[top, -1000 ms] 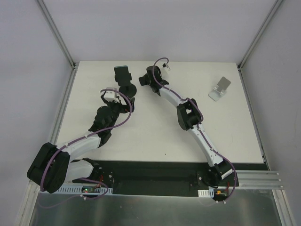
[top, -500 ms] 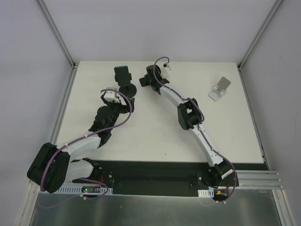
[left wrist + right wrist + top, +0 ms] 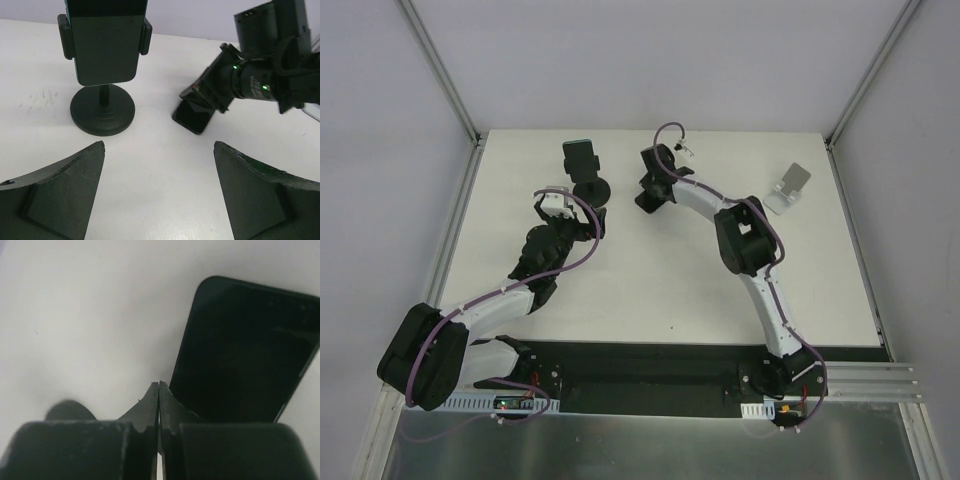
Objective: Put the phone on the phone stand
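The phone (image 3: pixel 240 360), a slim black slab, lies on the white table under my right gripper (image 3: pixel 159 384). The jaws are pressed together with nothing between them, and the fingertips sit at the phone's edge. In the left wrist view the phone's end (image 3: pixel 191 119) sticks out below the right gripper (image 3: pixel 196 102). In the top view the right gripper (image 3: pixel 648 198) mostly covers it. The silver phone stand (image 3: pixel 787 188) stands far right at the back. My left gripper (image 3: pixel 578 212) is open and empty (image 3: pixel 159 145), well short of the phone.
A black holder with a round disc base (image 3: pixel 102 110) and a clamp cradle (image 3: pixel 105 45) stands left of the phone; it also shows in the top view (image 3: pixel 585 175). The table's raised metal frame runs along the left and right sides.
My right arm has swung its elbow to the right and the shut gripper has moved nearer and slightly right, away from the black holder. The left arm has not moved.
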You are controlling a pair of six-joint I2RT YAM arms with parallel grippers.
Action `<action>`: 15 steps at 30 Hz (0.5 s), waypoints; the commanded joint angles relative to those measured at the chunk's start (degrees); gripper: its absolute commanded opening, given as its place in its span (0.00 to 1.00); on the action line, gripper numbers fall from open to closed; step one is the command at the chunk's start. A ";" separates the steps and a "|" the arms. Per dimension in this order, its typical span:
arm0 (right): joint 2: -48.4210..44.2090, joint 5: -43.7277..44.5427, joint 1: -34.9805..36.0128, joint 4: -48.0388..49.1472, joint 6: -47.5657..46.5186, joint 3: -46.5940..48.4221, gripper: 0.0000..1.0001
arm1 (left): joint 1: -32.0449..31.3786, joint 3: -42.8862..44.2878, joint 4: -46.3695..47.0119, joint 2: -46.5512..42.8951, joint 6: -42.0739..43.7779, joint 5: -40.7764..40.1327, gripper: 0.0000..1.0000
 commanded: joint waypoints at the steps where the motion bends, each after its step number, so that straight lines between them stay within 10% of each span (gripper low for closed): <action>1: -15.13 -4.27 -0.93 0.92 -6.20 -18.13 0.01 | 0.48 0.05 1.29 -1.63 -0.61 -0.76 0.89; 11: -35.09 -10.61 -3.13 -3.10 -30.28 -34.28 0.28 | 0.48 0.22 1.11 -1.37 -0.78 0.39 0.89; 15: -34.49 -14.03 -4.45 -10.13 -38.28 -31.04 0.72 | 0.39 0.57 1.02 -0.67 -0.96 1.87 0.90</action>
